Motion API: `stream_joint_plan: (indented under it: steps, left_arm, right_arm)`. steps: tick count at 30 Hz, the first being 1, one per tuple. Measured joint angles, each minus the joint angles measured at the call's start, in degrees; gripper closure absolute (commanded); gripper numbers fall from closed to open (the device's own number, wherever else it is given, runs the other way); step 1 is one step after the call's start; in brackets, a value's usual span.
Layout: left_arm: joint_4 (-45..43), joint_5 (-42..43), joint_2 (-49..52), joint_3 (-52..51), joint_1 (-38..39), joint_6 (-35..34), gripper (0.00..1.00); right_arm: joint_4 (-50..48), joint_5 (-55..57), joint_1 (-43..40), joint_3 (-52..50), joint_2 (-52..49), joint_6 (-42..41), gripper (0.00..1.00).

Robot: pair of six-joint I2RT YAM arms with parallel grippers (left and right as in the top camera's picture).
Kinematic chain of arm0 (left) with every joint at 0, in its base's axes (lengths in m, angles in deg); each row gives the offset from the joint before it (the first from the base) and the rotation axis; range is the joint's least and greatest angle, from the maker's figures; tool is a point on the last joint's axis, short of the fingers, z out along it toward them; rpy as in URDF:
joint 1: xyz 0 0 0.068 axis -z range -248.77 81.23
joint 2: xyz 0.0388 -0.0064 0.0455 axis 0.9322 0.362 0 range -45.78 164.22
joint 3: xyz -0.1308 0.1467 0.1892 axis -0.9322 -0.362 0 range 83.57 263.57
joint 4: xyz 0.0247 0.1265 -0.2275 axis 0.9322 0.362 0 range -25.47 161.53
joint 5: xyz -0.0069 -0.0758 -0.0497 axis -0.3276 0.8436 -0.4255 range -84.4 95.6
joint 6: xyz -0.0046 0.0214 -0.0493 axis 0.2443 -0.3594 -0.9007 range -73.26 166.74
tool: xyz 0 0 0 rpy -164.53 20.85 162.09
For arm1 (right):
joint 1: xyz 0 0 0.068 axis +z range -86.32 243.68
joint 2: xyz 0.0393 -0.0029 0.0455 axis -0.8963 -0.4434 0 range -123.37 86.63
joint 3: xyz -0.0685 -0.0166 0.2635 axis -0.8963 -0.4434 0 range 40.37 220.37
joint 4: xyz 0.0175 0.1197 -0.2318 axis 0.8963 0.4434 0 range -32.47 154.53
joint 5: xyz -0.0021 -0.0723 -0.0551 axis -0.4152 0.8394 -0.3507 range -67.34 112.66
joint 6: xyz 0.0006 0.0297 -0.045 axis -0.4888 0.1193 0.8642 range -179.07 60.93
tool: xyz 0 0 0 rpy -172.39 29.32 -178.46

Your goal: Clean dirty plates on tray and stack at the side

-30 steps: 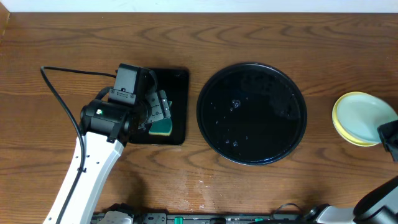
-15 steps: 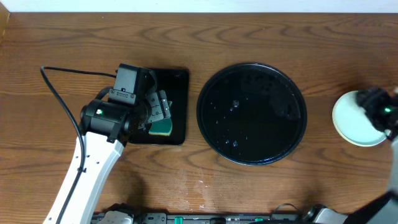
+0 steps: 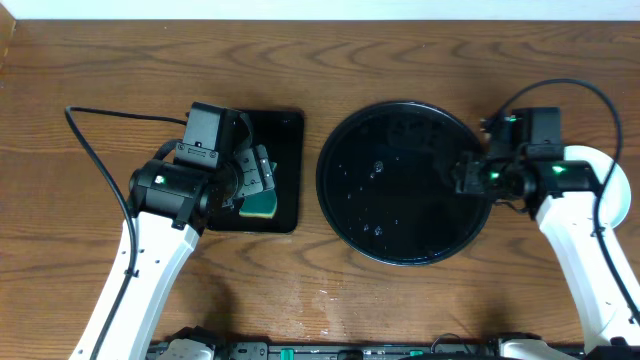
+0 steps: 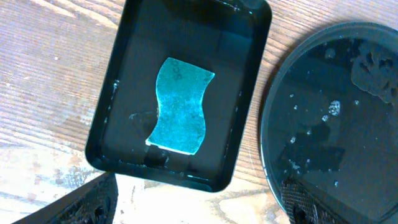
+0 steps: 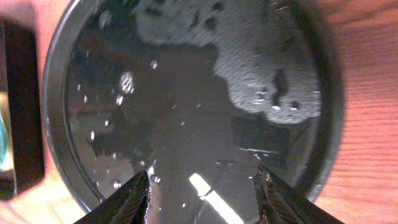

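Near edge of the brown wooden table [image 3: 330,310]: a faint wet patch in front of the trays, nothing standing on it.

Left gripper [image 3: 258,182] hangs over the small rectangular black tray [image 4: 239,118], left of centre on the table. Claw is spread wide, both fingertips clear of everything, holding nothing. A teal wavy-edged sponge [image 4: 180,106] lies flat in the middle of that tray, directly under the claw and not touched by it.

Just right of it, apart: the large round glossy black tray [image 3: 400,185], about mid-table. Water drops and wet film on its floor; no plate on it.

Right gripper [image 5: 204,199] hovers over the right part of the round tray, inside the rim. Claw is parted, fingertips [image 5: 134,199] apart with only wet tray floor between them, so it grips nothing.

Plates: only a pale curved plate rim [image 3: 603,160] shows near the table's right edge, well off the round tray and mostly hidden under the right arm. Can't tell how many are stacked there.
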Motion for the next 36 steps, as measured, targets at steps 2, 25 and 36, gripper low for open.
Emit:
stream_joint_plan:
  steps: [2, 25, 36]
  left_arm:
    - [0.0, 0.0, 0.0, 0.0, 0.0, 0.0, 0.15]
    - [0.0, 0.0, 0.0, 0.0, 0.0, 0.0, 0.15]
    - [0.0, 0.0, 0.0, 0.0, 0.0, 0.0, 0.15]
  right_arm:
    - [0.0, 0.2, 2.5, 0.0, -0.2, 1.3, 0.47]
    - [-4.3, -0.6, 19.8, 0.0, 13.9, 5.4, 0.01]
    - [-2.5, 6.5, 18.7, -0.8, 31.4, 8.1, 0.01]
